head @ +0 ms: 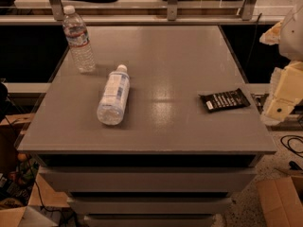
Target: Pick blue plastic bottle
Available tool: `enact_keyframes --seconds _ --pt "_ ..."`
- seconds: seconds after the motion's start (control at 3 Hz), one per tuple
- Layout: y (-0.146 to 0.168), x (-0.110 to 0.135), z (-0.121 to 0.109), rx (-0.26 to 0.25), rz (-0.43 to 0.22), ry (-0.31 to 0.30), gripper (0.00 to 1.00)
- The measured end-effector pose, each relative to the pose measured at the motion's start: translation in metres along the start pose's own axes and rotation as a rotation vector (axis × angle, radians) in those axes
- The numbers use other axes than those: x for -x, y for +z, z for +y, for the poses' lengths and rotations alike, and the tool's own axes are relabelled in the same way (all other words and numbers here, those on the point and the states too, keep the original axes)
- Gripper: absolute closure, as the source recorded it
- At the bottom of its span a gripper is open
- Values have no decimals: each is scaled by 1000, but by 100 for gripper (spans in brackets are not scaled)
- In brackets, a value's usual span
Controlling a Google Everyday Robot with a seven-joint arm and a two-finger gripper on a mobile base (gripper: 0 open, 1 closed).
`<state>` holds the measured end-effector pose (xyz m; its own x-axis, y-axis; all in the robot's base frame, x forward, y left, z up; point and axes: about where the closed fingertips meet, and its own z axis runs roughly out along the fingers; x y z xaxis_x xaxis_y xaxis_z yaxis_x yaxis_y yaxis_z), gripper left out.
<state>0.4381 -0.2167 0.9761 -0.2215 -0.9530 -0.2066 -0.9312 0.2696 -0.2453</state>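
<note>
The blue plastic bottle (114, 95) lies on its side on the grey table (175, 56), left of centre. Its white cap points to the far side and its pale blue-and-white label wraps most of its body. My gripper (280, 103) hangs at the right edge of the view, beyond the table's right side. It shows as cream-coloured blocks below a white arm part and is far from the bottle, touching nothing.
A clear ribbed bottle (78, 39) with a narrow white-and-red band stands upright at the table's far left. A black snack packet (224, 100) lies flat near the right edge. Shelving and railings run behind the table. Cardboard boxes (280, 200) and cables sit on the floor.
</note>
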Motion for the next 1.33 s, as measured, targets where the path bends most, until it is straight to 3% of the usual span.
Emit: enact_keyframes --seconds 0.67,1.33 --pt "-1 6 -3 -9 -5 17 0" --pt "24 78 -18 48 -4 102 0"
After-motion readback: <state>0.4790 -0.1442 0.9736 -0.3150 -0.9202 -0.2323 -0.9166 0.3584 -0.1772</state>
